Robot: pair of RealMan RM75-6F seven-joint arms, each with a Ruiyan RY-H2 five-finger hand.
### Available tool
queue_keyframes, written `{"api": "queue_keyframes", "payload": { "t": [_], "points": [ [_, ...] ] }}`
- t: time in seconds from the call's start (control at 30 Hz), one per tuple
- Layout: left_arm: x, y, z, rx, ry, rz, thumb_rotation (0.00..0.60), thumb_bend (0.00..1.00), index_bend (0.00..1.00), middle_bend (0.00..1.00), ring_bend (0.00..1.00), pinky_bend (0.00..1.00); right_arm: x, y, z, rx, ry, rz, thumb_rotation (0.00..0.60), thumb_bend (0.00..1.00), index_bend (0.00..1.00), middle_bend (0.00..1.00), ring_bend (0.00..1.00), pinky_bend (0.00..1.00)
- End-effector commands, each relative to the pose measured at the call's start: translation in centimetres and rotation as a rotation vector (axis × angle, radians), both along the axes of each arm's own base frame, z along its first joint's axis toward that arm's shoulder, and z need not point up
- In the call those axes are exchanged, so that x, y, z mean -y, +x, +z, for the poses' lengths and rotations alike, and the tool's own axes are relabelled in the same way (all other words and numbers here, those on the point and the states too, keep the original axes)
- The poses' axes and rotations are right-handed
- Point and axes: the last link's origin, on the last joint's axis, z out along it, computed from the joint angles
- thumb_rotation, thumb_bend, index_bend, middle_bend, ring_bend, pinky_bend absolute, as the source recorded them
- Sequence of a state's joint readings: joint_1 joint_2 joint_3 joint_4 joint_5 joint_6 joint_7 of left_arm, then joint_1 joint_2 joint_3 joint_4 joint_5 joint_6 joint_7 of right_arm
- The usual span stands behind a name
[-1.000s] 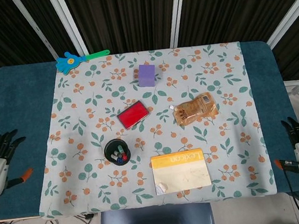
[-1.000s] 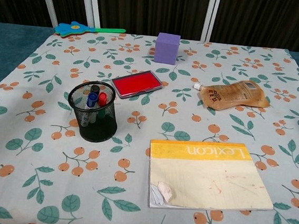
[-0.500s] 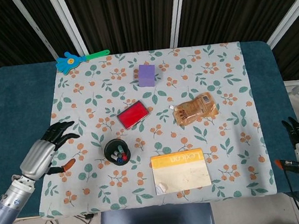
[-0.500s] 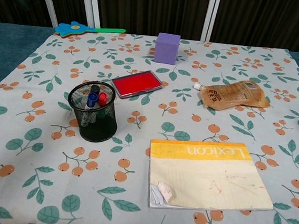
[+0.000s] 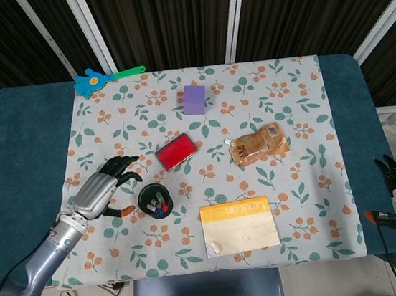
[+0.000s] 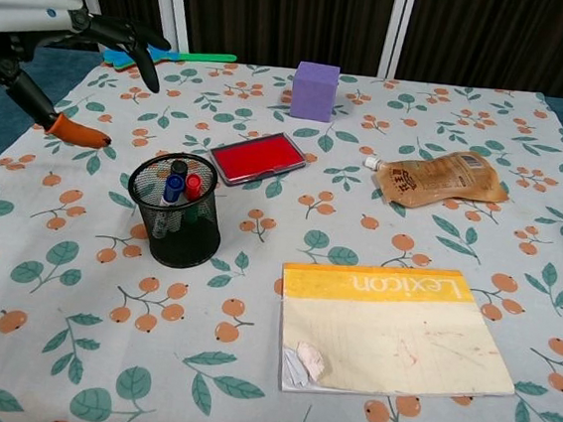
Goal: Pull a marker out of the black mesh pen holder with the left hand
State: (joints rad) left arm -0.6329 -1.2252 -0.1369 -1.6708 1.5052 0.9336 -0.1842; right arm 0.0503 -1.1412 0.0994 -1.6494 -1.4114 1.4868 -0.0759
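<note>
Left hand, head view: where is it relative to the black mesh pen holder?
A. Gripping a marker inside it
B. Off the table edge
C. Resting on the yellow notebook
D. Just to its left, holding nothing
D: the left hand sits beside the black mesh pen holder, fingers apart, markers untouched.

Layout — everything sits on the tablecloth (image 5: 292, 93)

Pen holder (image 6: 174, 223) front-left, markers (image 6: 181, 185) in it; left hand (image 5: 102, 192) just left of it. Pad (image 6: 259, 157) behind the holder, block (image 6: 314, 90) further back, pouch (image 6: 442, 179) right, notebook (image 6: 390, 328) front-right — clapper (image 6: 167, 55) back-left.
</note>
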Motion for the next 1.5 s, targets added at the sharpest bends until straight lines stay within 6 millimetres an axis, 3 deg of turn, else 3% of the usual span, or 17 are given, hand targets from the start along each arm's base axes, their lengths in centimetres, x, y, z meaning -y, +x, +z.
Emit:
{"api": "queue_keyframes", "payload": {
  "t": [0.03,0.2,1.1,1.5],
  "points": [
    [0.0,0.1,-0.6,-0.015,-0.015,-0.006,0.600,0.19,0.34,0.05,0.00,0.00,0.0,0.0,0.0,0.000,0.000,-0.001,0.600,0.06,0.04,0.02,0.09,0.19],
    [-0.2,0.7,-1.5,-0.018,-0.044,-0.013,0.600,0.26,0.37,0.06,0.00,0.00,0.0,0.0,0.0,0.001,0.000,-0.002,0.600,0.06,0.04,0.02,0.09,0.19],
    [-0.7,1.4,-4.6,-0.051,-0.105,-0.022,0.600,0.26,0.44,0.06,0.00,0.00,0.0,-0.1,0.1,0.003,-0.003,-0.004,0.600,0.06,0.04,0.02,0.09,0.19],
    [-0.7,1.8,-5.2,-0.054,-0.118,-0.026,0.600,0.32,0.46,0.07,0.00,0.00,0.1,-0.1,0.1,0.003,-0.004,-0.006,0.600,0.06,0.04,0.02,0.09,0.19]
  ]
}}
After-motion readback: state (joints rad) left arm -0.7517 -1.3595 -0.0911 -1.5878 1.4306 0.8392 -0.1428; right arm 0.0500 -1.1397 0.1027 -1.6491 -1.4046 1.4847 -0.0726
